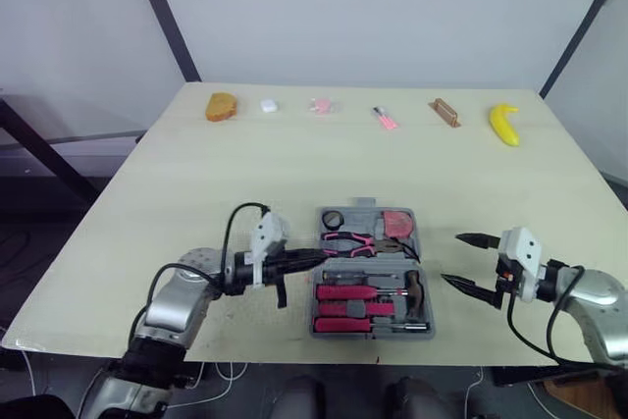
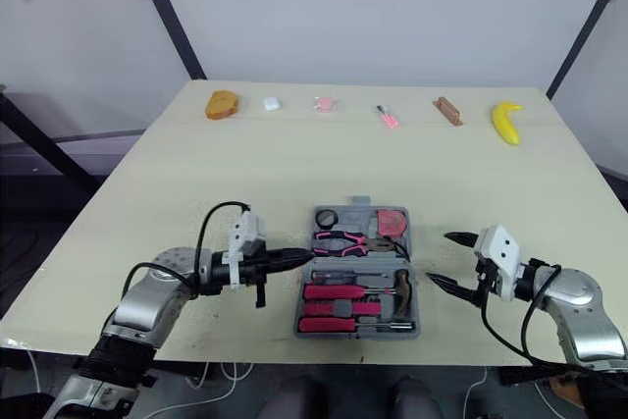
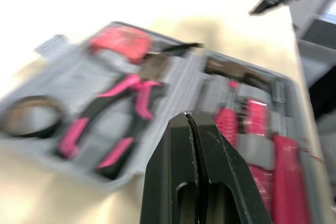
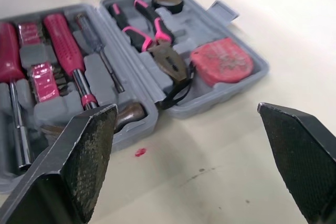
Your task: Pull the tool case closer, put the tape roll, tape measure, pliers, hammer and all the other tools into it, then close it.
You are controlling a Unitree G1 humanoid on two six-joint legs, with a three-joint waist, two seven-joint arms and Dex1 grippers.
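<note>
We are poising the closed left claw [image 1: 316, 255] at the tool case's [image 1: 365, 224] left rim. The right claw [image 1: 453, 259] is gaping just beside its right side.

The near middle of the surface [image 1: 294, 164] is occupied by the open tool case [image 1: 371, 333]. Its left side is crowded by the left end effector [image 1: 316, 256]. A bare gap is left before the right end effector [image 1: 451, 258]. Far-edge passage is obstructed by small items [image 1: 322, 105].

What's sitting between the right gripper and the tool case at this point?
Only bare table: the open right gripper stands apart from the tool case. The right wrist view shows one small red speck near the case's edge.
</note>
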